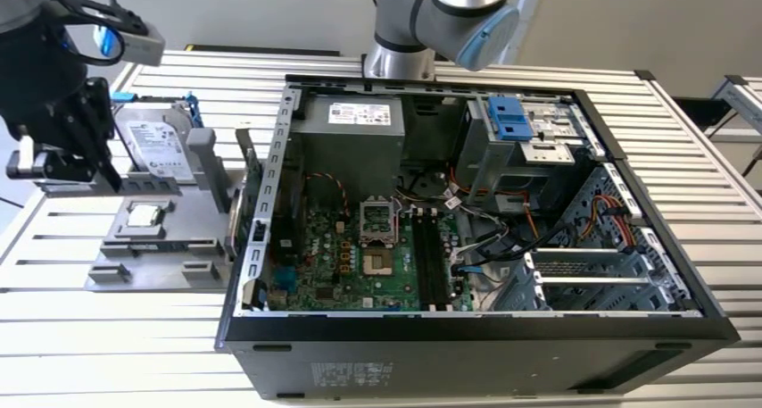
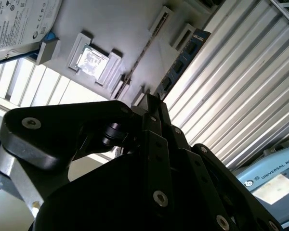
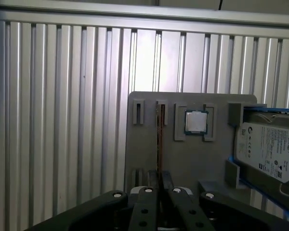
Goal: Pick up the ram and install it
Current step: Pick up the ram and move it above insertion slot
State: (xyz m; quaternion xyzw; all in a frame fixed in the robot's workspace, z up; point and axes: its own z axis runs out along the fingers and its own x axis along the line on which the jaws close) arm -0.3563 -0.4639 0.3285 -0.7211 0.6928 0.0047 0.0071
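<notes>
Early days: the gripper (image 2: 151,102) is hovering above the gray tray (image 2: 130,29), fingers pinched together on the ram (image 2: 181,65), which is picked up but not installed yet.

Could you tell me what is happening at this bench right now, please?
The robot arm's claw hangs over the grey parts tray beside the open computer case. The ram is held in the claw, above the tray. The hard drive and the processor chip sit in the tray.
</notes>
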